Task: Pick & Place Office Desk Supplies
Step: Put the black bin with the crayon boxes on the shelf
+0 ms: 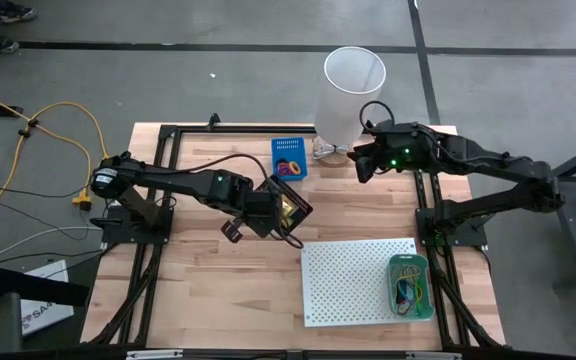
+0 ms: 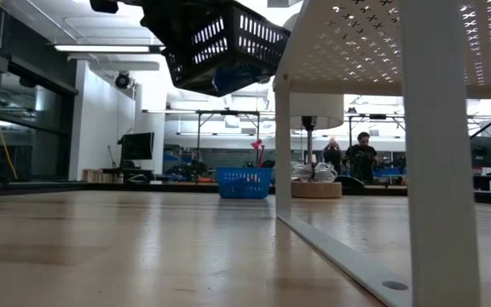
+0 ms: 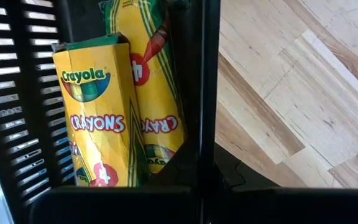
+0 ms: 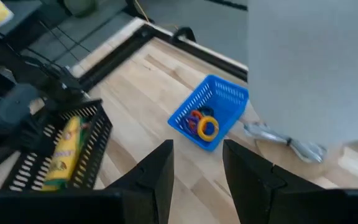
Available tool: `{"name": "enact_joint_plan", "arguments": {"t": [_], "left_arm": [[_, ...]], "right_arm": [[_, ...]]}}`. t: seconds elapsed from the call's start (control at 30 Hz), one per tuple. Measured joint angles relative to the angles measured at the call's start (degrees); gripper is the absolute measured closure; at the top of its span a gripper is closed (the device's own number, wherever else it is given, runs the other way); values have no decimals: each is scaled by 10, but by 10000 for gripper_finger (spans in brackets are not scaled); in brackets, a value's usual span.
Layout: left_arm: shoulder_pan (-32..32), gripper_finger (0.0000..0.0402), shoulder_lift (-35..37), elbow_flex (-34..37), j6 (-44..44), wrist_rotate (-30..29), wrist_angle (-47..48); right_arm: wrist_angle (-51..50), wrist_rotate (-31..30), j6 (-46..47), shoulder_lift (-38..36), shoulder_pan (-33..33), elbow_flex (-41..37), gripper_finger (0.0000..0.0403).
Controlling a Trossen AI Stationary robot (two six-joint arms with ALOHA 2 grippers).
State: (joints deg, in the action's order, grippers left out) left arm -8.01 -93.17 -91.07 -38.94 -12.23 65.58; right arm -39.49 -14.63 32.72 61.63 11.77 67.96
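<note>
A robotics lab or workshop: the wooden tabletop (image 1: 198, 260) stands on a bare concrete floor (image 1: 168, 60) with a yellow cable (image 1: 63, 115), and beyond the tabletop lie monitors (image 2: 136, 147), workbenches and standing people (image 2: 363, 153).

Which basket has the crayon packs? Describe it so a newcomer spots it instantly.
Start at the wooden table in the high view and follow the left arm to its shut left gripper near the table's middle. It holds the black slatted basket lifted off the table, with yellow Crayola crayon packs inside. The blue basket and green basket stand on surfaces and hold coloured loops.
</note>
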Motion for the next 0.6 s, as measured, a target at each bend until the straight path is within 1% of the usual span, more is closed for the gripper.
{"name": "enact_joint_plan", "arguments": {"t": [0.13,0.23,0.3,0.43,0.6], "left_arm": [[0,401,0,0,-3,0,0],[3,401,0,0,-14,3,0],[6,401,0,0,-15,17,0],[16,401,0,0,-16,35,0],[25,401,0,0,-29,37,0]], "right_arm": [[26,15,-29,5,0,0,277],[34,38,-84,6,0,0,277],[35,54,-113,7,0,0,277],[38,111,-124,7,0,0,277],[36,184,-165,7,0,0,277]]}}
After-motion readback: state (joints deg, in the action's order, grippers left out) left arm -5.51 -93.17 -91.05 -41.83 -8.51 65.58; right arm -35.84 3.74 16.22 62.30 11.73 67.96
